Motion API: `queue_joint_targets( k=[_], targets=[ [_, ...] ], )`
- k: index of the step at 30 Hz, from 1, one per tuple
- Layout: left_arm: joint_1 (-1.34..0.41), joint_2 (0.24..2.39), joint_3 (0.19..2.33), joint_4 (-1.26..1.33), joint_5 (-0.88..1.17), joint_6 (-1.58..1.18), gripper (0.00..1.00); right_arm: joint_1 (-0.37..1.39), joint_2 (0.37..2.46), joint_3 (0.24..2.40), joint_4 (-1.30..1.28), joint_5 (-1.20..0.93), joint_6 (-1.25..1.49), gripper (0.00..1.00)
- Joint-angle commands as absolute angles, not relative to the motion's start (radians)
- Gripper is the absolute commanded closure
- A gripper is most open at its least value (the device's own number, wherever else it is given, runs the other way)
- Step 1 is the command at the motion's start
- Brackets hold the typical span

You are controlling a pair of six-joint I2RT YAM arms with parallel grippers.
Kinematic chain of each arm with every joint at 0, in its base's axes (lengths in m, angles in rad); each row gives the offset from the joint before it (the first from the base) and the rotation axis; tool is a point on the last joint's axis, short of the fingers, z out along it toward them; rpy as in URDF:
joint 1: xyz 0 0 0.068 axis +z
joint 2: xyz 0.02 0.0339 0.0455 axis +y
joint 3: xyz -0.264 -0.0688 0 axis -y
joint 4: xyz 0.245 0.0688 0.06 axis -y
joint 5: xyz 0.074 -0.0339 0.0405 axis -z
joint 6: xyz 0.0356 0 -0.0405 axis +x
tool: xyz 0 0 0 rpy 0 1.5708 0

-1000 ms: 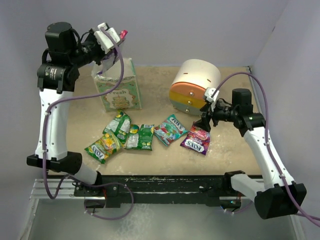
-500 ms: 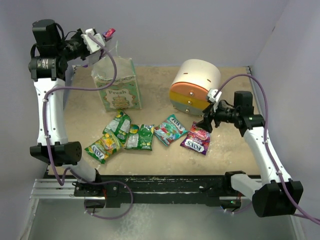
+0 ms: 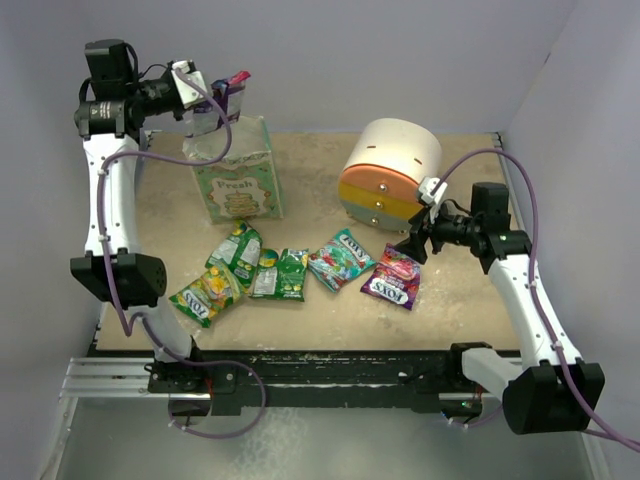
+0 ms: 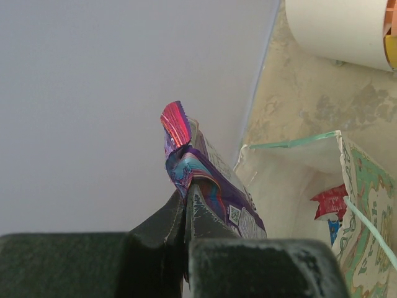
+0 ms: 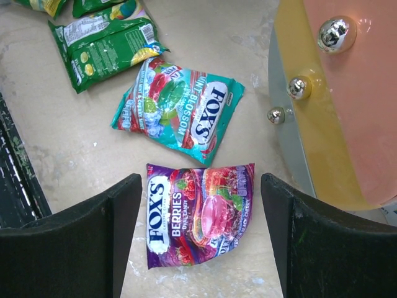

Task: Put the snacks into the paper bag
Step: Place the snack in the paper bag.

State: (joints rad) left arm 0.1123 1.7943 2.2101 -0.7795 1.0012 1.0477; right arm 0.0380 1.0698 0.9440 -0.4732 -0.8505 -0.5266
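Nearest, flat on beige table: shiny purple "FOX'S BERRIES" packet, under wide-spread right gripper. Just beyond, teal "FOX'S MINT BLOSSOM" packet. Farther back, upright pale green "Fresh" paper bag. High by its open mouth, left gripper clamped on crumpled purple foil packet.

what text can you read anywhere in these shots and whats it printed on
"FOX'S BERRIES OVAL CANDY": purple packet on the table
"FOX'S", "BLOSSOM": teal packet
"Fresh": paper bag
Too small to read: the back print of the green packet, and the fine print and code on the held packet in the left gripper.
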Motion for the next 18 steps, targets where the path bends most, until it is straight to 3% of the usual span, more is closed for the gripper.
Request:
queue_joint_targets(
  k=[1,18],
  targets=[
    [0.123,1.815,2.289,-0.764,1.102,1.109,1.0,0.03,1.047,0.939,-0.444,-0.86,-0.544,0.2],
    [0.124,1.961,2.374,-0.922,1.194,1.249,1.0,-0.006,1.057,0.928,-0.427,-0.833,-0.545,0.2]
  ],
)
